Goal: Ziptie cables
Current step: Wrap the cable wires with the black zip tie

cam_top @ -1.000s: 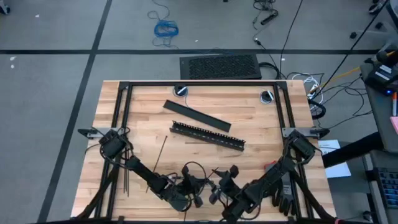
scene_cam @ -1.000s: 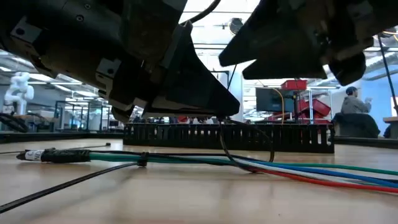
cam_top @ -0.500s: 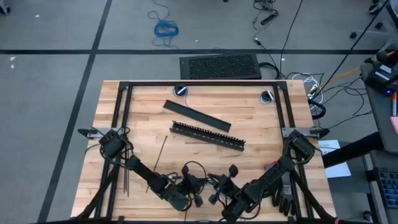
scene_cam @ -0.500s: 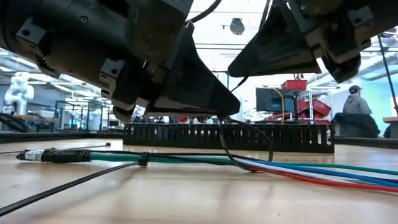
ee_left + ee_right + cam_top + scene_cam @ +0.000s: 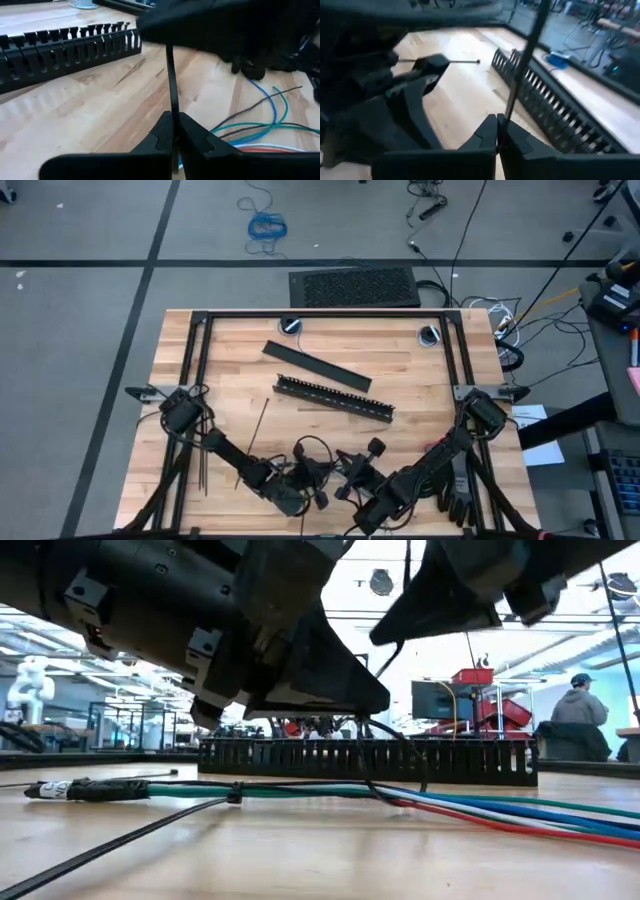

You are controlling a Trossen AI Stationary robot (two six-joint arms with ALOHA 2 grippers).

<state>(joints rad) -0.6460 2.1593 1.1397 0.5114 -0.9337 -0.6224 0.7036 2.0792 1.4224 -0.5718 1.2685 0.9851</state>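
At the near edge of the bench (image 5: 420,380), around 6 o'clock in the high view, the cables (image 5: 480,808) lie flat on the wood, green, blue, red and pale strands fanning apart toward one end, a ziptie (image 5: 234,794) already cinched round them. A second ziptie (image 5: 171,75) stands up from the left gripper (image 5: 173,131), its jaws pressed together on the strip, directly above the cables. The right gripper (image 5: 498,131), just beside at 3 o'clock, pinches a thin black strip (image 5: 522,60) the same way. The slotted bar (image 5: 334,398) lies at 12 o'clock of both. No writing is legible
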